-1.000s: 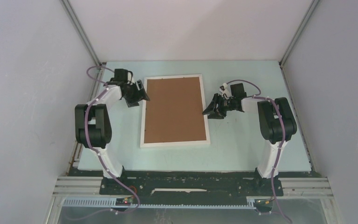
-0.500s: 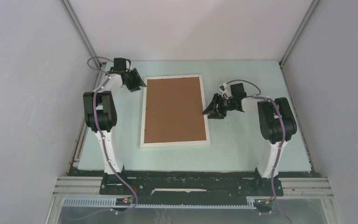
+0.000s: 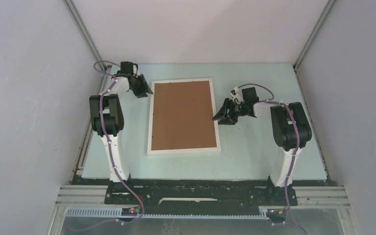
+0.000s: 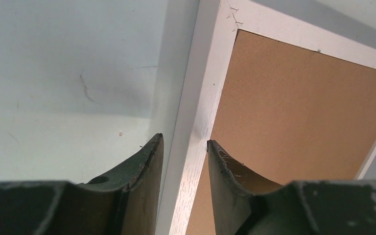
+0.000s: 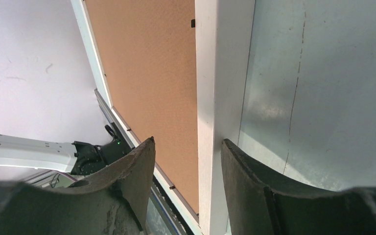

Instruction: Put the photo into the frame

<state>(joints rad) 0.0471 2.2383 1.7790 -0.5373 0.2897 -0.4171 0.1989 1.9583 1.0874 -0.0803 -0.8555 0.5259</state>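
Straddling frame [image 3: 183,150] rails, board [image 3: 182,115] up, photo unseen; my left tool [image 4: 184,139] narrow, grip unclear; right tool [image 5: 187,140] wide; next, I judge: clamp both, lift level.

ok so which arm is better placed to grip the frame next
Left, probably: the left gripper straddles the left rail of the frame near its far corner, jaws close against both sides. The right gripper straddles the right rail too, but with a clear gap on one side.
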